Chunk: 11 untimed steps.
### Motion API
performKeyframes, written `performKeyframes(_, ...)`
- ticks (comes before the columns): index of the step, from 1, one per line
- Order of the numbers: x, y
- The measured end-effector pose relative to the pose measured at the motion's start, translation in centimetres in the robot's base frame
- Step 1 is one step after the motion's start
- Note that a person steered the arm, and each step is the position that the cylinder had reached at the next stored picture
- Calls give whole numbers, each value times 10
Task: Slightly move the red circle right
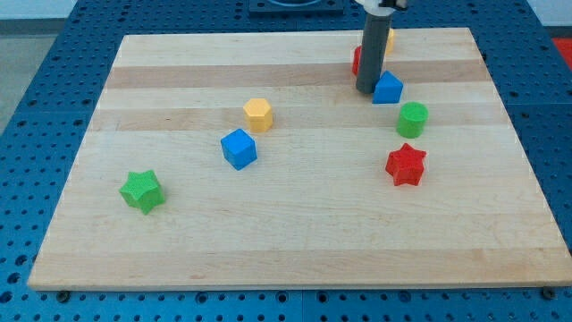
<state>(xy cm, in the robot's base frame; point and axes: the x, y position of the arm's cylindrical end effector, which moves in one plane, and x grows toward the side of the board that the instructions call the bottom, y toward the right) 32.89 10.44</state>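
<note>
The red circle is at the view's top right, mostly hidden behind the dark rod; only its left edge shows. My tip rests on the board just below the red circle and touches the left side of a blue block. A yellow block peeks out behind the rod, to the right of the red circle.
A green cylinder and a red star lie below the blue block on the right. A yellow hexagon and a blue cube sit near the middle. A green star is at the lower left of the wooden board.
</note>
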Motion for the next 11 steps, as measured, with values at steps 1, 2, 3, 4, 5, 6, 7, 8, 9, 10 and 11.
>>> performKeyframes(1, -15, -16)
performKeyframes(2, -45, -75)
performKeyframes(3, -46, -78)
performKeyframes(4, -41, -80)
performKeyframes(5, -40, -66)
performKeyframes(6, -40, -58)
performKeyframes(7, -41, -58)
performKeyframes(8, -41, -36)
performKeyframes(9, -41, -19)
performKeyframes(10, -42, -19)
performKeyframes(11, -50, -87)
